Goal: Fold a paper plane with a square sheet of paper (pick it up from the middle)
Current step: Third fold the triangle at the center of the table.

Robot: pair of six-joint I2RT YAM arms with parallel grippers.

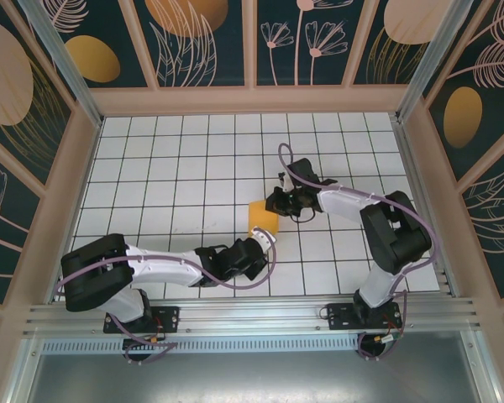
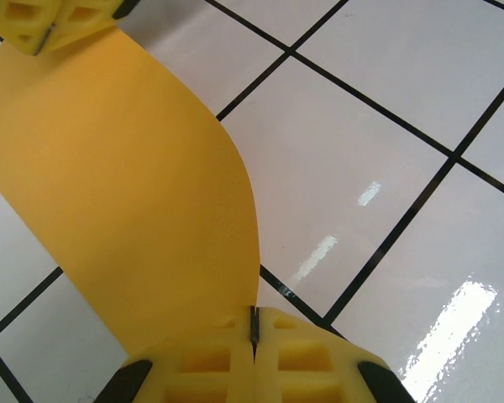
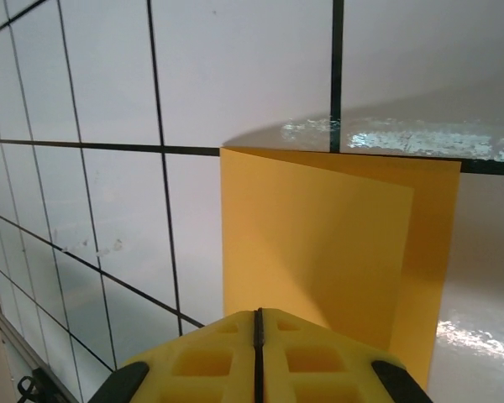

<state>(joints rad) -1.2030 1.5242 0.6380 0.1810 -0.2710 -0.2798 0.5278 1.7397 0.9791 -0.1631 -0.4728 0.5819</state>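
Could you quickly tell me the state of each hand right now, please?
Left hand: closed, pinching one end of the sheet of paper.
Right hand: slightly open, near the same sheet.

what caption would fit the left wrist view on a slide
Left gripper pinches one edge of the thin orange-yellow paper sheet, bowed over the white tiled table toward the right gripper.
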